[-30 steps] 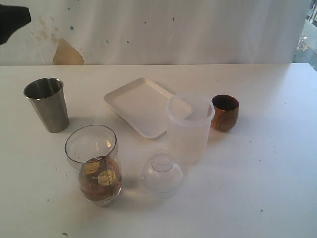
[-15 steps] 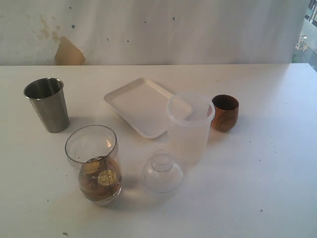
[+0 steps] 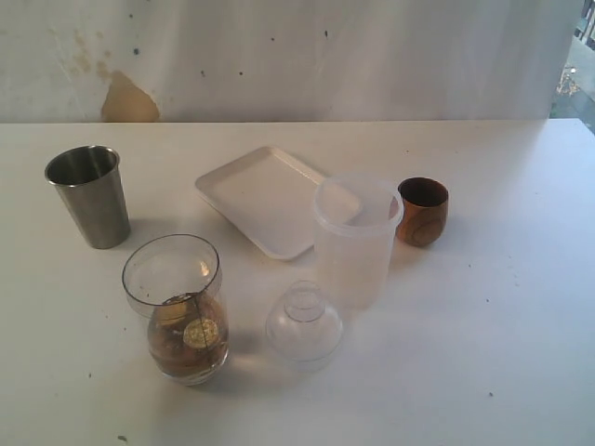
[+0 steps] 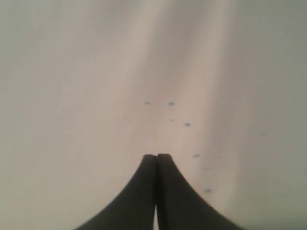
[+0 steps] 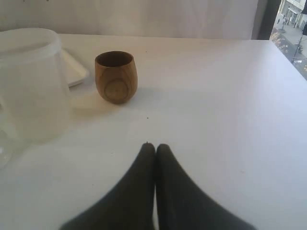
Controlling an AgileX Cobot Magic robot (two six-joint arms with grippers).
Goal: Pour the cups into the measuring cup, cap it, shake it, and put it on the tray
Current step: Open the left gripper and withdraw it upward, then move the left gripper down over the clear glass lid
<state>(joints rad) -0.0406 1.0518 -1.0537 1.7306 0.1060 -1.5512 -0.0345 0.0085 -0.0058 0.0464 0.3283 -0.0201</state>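
I see the steel tumbler (image 3: 88, 197) upright at far left, its mouth open. The white tray (image 3: 256, 190) lies flat at centre, turned diagonally. The brown wooden cup (image 3: 423, 212) stands upright, well to the tray's right. The clear glass (image 3: 177, 311) stands upright, uncapped, nearer the camera than the tumbler, with brown contents in its lower part.

Exterior high; right wrist shares wooden cup (image 3: 423, 212)
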